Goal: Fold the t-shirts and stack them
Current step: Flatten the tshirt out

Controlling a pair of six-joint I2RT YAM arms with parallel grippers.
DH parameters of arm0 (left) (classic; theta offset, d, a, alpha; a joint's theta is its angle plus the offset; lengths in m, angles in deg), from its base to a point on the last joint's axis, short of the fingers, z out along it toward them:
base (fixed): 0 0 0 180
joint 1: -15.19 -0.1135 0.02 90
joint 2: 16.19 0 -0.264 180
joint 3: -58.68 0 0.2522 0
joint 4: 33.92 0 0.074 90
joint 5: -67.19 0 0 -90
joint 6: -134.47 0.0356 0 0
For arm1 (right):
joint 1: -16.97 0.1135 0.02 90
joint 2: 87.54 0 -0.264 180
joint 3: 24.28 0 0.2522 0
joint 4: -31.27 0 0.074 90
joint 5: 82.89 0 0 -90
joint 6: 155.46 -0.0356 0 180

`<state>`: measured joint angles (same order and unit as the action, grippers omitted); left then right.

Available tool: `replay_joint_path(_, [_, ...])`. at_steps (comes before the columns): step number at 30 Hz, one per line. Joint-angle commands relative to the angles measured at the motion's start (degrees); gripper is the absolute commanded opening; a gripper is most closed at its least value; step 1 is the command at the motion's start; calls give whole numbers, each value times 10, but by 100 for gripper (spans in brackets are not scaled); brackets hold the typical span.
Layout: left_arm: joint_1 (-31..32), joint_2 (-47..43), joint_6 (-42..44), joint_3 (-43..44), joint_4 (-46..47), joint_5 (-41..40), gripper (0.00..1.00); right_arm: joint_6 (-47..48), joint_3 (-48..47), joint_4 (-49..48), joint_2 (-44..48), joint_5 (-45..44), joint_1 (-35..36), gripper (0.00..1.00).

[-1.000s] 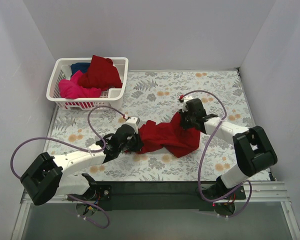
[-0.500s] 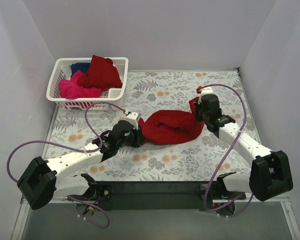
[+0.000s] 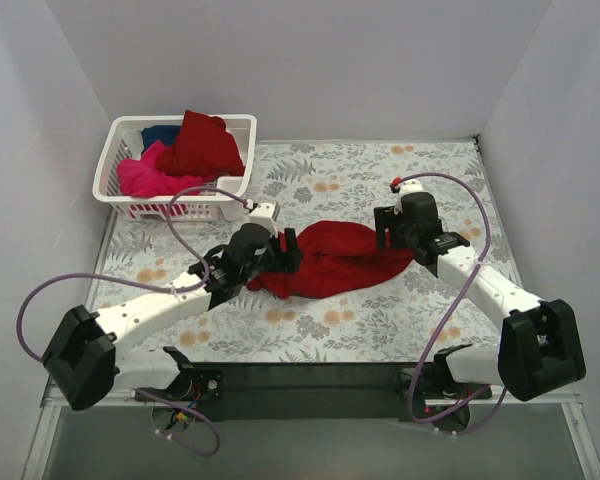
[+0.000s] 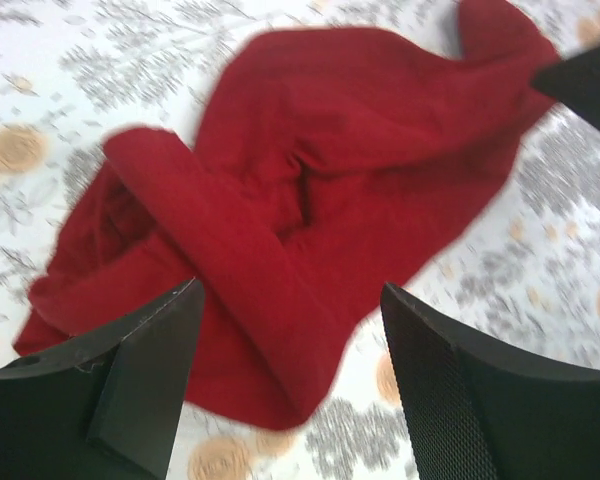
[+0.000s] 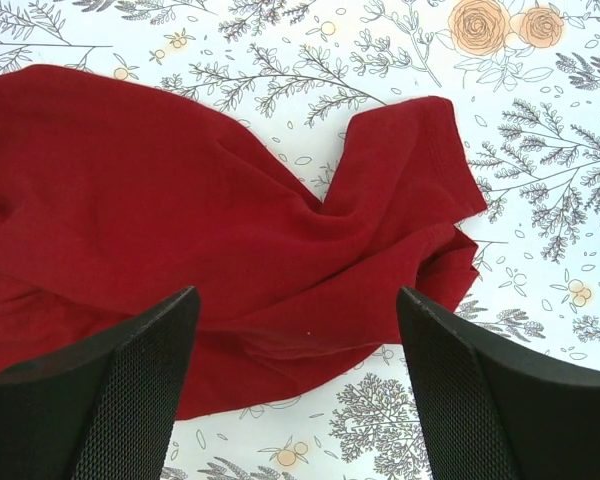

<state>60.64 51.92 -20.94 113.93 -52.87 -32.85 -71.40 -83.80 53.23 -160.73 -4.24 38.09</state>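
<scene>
Lying bunched on the surface [image 3: 380,170], the dark red t-shirt [image 3: 335,258] is not yet spread. The left tool [image 4: 292,292] and right tool [image 5: 298,295], jaws apart and empty, are held over its ends, presumably to take corners.

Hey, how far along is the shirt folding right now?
Nothing looks folded or stacked yet. In hand: one dark red shirt lies crumpled on the table, left gripper and right gripper open over it. Left: folding it, plus the other red shirt, pink shirt and blue shirt in the basket.
</scene>
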Motion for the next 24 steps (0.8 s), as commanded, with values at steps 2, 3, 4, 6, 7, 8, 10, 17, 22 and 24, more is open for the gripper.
replay_joint_path(2, [-27,84,15,55,0,-75,66,8,-22,-17,-4,1,0,73])
replay_joint_path(3, [-33,109,16,61,0,-81,66,8,-20,-20,-2,2,0,73])
replay_joint_path(4, [-36,119,15,66,-4,-88,66,9,-18,-22,0,5,0,73])
replay_joint_path(6, [-41,132,18,72,-4,-105,66,9,-14,-31,3,16,-1,73])
replay_joint_path(7, [-44,139,19,72,8,-103,66,8,-12,-35,5,19,0,74])
replay_joint_path(8, [-47,142,23,72,14,-88,65,9,-9,-38,5,21,0,74])
replay_joint_path(10, [-48,153,23,70,35,-81,61,9,-8,-43,3,25,0,74])
replay_joint_path(17, [-62,171,34,62,91,-58,2,7,5,-43,3,20,-3,76])
replay_joint_path(22, [-88,130,50,68,113,-54,0,2,25,-41,26,22,-10,78])
replay_joint_path(24, [-97,96,56,67,121,-52,0,-1,30,-41,33,32,-16,79])
